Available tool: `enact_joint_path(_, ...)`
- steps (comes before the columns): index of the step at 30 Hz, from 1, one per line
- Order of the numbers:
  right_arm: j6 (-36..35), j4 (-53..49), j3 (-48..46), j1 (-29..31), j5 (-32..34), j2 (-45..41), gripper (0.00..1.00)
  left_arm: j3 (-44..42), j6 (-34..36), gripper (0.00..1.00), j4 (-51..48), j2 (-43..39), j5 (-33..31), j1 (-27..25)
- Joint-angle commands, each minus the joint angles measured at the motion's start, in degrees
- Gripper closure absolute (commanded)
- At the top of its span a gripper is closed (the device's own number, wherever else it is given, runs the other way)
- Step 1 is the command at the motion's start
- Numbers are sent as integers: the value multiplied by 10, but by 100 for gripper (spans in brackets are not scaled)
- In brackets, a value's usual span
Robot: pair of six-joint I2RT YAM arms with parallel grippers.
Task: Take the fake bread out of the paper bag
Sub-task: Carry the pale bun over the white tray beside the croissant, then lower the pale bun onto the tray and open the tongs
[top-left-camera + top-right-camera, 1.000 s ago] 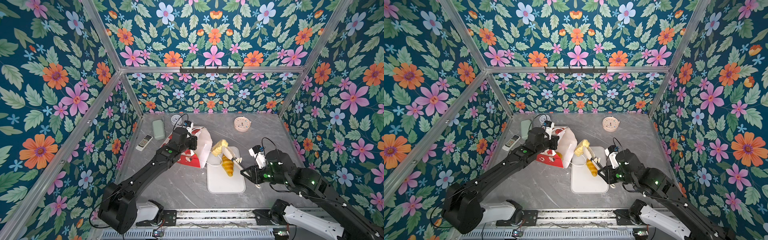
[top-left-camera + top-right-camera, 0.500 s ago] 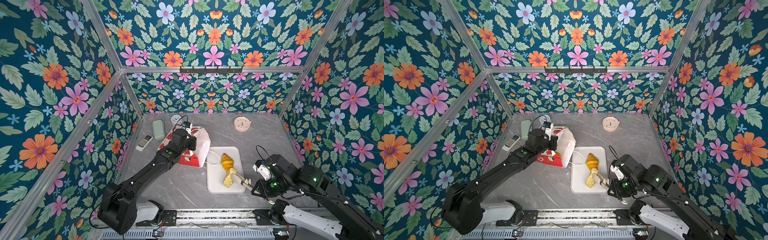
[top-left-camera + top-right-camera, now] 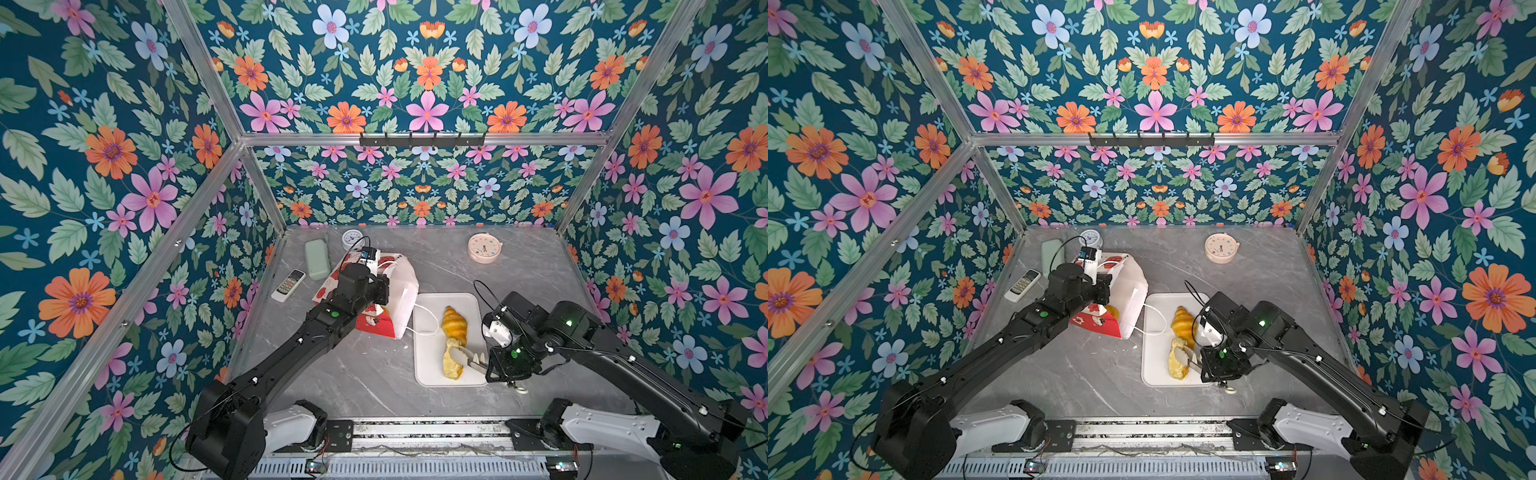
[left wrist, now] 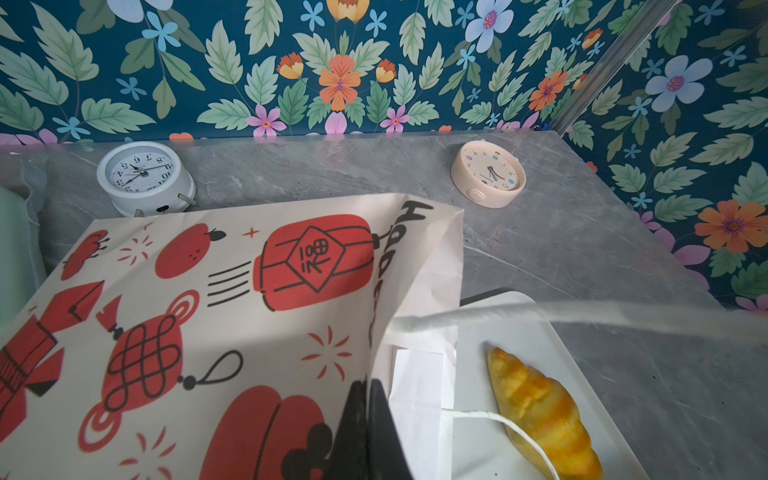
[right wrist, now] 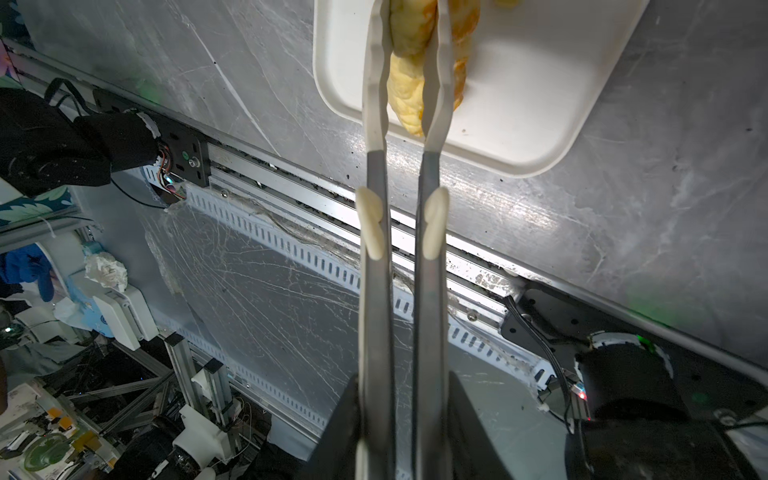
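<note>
Right gripper [image 5: 403,415] is clamped on tongs [image 5: 376,291], pale bread [image 3: 451,365] pinched at tray [image 3: 428,376]; it should be set flat, clear of croissant [image 3: 454,325], then released. Paper bag [image 4: 208,291] rim is pinched at one edge by left gripper [image 4: 370,415].

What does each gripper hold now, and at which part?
The left gripper pinches the paper bag at the edge of its open mouth. The right gripper holds tongs by their handle end; their tips clamp a yellow pastry.

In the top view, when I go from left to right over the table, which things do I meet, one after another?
From the left: remote control → pale green case → white alarm clock → paper bag → croissant → pink clock. The white tray and the tongs with the pale yellow bread overlap these, so I leave them out.
</note>
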Motion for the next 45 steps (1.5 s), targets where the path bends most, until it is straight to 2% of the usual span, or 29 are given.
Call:
enact_joint_path(1,-25,8,8,1,-6,22,81,-2,4,100,21,-2,-3,1)
enact_joint_path(5,-28,29,6,1,-6,40,79,-1,4,100,26,2,3,1)
enact_joint_path(15,-15,87,-13,1,-15,51,65,6,5,100,33,17,11,2)
enact_joint_path(28,1,112,1,1,-7,30,66,14,5,100,36,23,13,2)
enact_joint_path(36,12,98,35,1,21,-27,68,27,8,100,29,19,16,2)
enact_joint_path(43,-8,146,60,1,-2,-51,68,36,11,100,10,21,31,1)
enact_joint_path(45,-20,140,77,1,15,-51,68,35,10,100,9,22,32,1)
